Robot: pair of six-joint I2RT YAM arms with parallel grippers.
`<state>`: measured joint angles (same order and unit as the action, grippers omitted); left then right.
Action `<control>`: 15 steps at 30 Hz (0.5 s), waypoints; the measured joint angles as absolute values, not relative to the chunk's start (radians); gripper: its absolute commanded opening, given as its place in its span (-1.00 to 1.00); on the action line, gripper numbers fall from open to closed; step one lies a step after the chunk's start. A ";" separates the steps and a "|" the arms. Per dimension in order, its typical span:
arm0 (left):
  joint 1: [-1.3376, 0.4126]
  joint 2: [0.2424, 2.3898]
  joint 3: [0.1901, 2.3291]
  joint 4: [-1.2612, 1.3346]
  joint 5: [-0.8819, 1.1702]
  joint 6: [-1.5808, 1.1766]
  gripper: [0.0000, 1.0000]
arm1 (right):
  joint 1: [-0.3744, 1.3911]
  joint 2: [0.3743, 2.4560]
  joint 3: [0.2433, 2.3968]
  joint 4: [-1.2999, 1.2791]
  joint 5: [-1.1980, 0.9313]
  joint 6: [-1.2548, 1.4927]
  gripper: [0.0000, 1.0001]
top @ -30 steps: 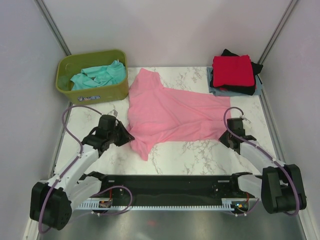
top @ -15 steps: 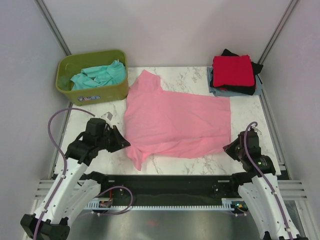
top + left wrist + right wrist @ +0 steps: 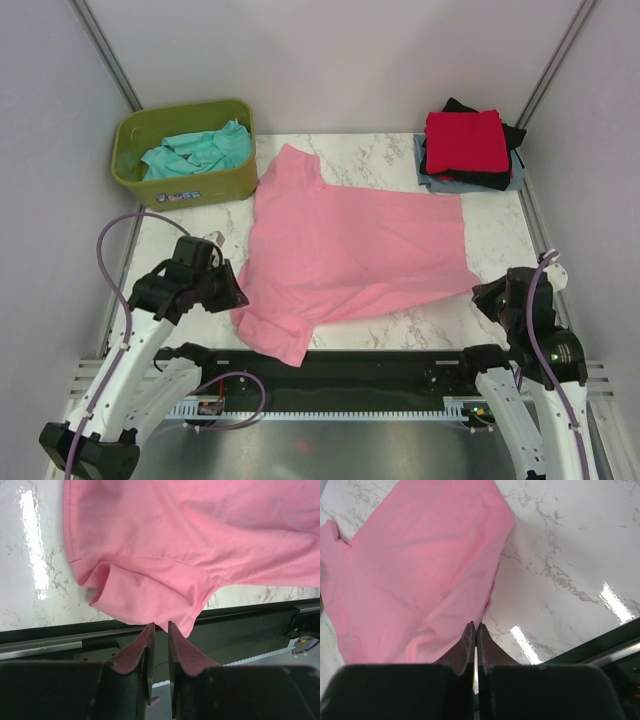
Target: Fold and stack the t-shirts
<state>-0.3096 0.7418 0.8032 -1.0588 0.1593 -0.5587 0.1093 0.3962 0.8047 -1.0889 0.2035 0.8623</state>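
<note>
A large pink t-shirt (image 3: 350, 250) lies spread flat across the marble table (image 3: 190, 225), one sleeve hanging over the near edge. My left gripper (image 3: 238, 297) is at its near-left hem. In the left wrist view its fingers (image 3: 160, 625) stand slightly apart, with the pink cloth (image 3: 200, 540) just past the tips and none in the gap. My right gripper (image 3: 483, 295) is shut on the shirt's near-right corner, and its tips (image 3: 475, 625) meet at the pink hem (image 3: 410, 570). A teal t-shirt (image 3: 195, 150) lies crumpled in the tub. A folded red t-shirt (image 3: 462, 140) tops a black one (image 3: 470, 181) and a grey-blue one (image 3: 424, 165).
The olive-green tub (image 3: 180, 188) stands at the back left corner. The folded stack sits at the back right corner. A black rail (image 3: 350, 365) runs along the table's near edge, between the arm bases. Grey walls close in both sides.
Both grippers have risen, the right one much more than the left. The pink t-shirt's sleeve now hangs over the edge. The left jaws have parted a little.
</note>
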 measured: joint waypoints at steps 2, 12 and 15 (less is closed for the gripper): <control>-0.310 0.760 0.803 -1.060 0.163 -0.556 -0.45 | 0.109 0.381 0.797 -1.116 0.218 0.863 -1.00; -0.339 0.694 0.691 -1.055 0.239 -0.580 0.50 | 0.109 0.399 0.841 -1.174 0.292 0.833 -1.00; -0.415 0.701 0.668 -1.042 0.233 -0.636 0.50 | 0.109 0.429 0.854 -1.169 0.318 0.826 -1.00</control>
<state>-0.4149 0.7006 0.6678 -1.0424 0.2333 -0.6365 0.1093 0.4290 0.8539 -1.1694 0.3183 0.8257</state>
